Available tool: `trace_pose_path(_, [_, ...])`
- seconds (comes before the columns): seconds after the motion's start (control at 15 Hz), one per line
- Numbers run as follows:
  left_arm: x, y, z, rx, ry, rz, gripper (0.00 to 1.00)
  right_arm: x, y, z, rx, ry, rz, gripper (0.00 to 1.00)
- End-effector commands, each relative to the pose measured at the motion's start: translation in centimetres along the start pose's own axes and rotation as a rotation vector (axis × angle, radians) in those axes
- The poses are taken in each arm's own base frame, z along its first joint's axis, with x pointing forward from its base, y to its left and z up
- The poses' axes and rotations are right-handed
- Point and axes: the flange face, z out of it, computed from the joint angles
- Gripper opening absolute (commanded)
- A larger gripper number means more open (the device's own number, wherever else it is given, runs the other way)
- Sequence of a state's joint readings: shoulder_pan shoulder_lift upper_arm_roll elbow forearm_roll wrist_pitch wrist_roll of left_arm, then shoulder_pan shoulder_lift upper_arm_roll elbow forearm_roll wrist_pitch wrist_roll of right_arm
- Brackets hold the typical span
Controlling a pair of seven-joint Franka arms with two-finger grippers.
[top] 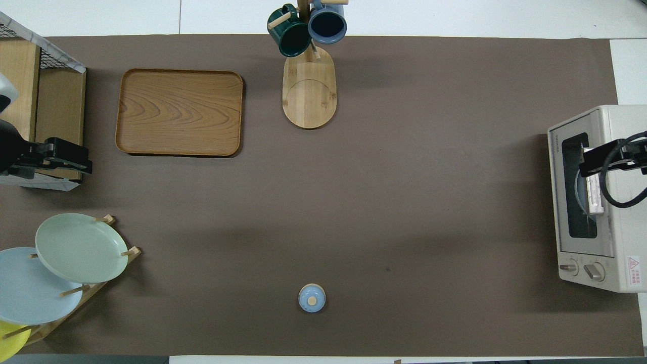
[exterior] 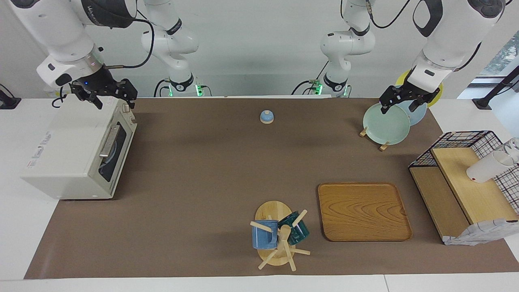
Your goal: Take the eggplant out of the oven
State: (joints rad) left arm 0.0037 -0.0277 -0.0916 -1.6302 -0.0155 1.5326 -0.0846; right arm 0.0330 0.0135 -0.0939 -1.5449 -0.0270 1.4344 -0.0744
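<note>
Facing view: set high across the table, looking down at the robots; arm bases at 12 o'clock, oven [exterior: 79, 152] at 9 o'clock, wire shelf [exterior: 466, 182] at 3 o'clock, mug tree [exterior: 279, 237] at 6 o'clock. Far enough back to take in the whole brown mat [exterior: 202, 182].

Overhead view: set high above the robots' end, looking forward and steeply down; oven [top: 596, 197] at 3 o'clock, mug tree [top: 308, 60] at 12 o'clock, plate rack [top: 65, 263] at 8 o'clock. Somewhat closer; shelf and oven cut by the frame edges.

Shared: mat [top: 404, 202], wooden tray [exterior: 363, 211] [top: 179, 112], blue lid [exterior: 267, 117] [top: 312, 298], plate rack [exterior: 385, 123]. Half a turn apart.
</note>
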Motion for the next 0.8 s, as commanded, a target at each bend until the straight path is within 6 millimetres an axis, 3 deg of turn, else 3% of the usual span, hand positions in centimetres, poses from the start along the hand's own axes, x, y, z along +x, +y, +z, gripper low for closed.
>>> trace_pose_path(0.0, [-0.6, -0.21, -0.46, 0.018, 0.007, -0.012, 1.0, 0.44, 0.06, -0.21, 0.004, 0.017, -0.022, 1.0])
trace_pose_path(0.53, [-0.6, -0.21, -0.46, 0.018, 0.007, -0.012, 1.0, 0.68, 0.59, -0.34, 0.017, 0.071, -0.044, 0.98])
trace_pose_path(0.67, [-0.6, -0.21, -0.46, 0.018, 0.007, -0.012, 1.0, 0.87, 0.36, 0.01, -0.002, 0.083, -0.069, 0.02])
trace_pose_path(0.73, [-0.6, -0.21, -0.46, 0.018, 0.007, -0.012, 1.0, 0.78, 0.68, 0.13, 0.0, 0.083, -0.064, 0.0])
